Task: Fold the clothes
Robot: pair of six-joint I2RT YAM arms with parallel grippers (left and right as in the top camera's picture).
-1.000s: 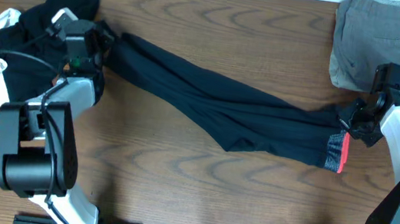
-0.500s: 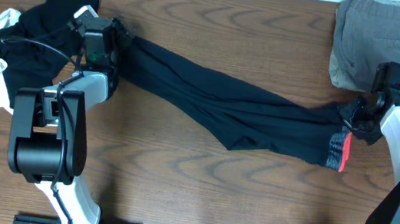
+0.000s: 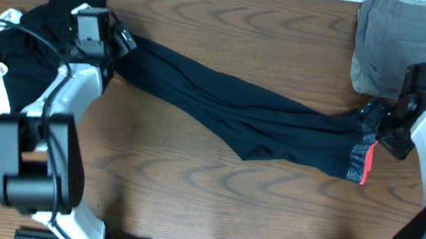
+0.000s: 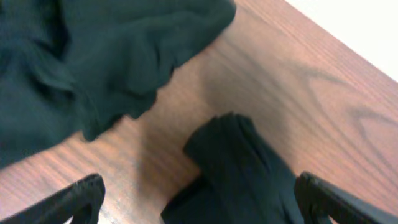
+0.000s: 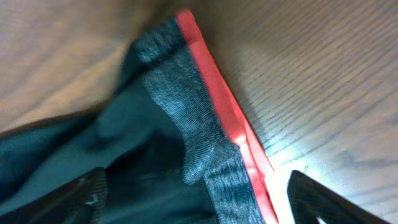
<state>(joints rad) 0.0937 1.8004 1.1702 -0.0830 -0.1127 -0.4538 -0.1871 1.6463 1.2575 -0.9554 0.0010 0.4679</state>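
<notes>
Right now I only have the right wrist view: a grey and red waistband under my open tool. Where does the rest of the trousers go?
Observer: The trousers stretch diagonally across the table, legs running toward the far left.
Operator: And the left tool?
Observer: Open, straddling the leg end without pinching it.
Operator: Anything else on my side?
Observer: Grey shorts lie beyond the waistband, in the far right corner.

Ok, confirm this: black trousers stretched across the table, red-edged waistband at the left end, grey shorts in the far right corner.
Not quite: the overhead view shows the waistband at the right end. The trousers and grey shorts lie as stated.
</notes>
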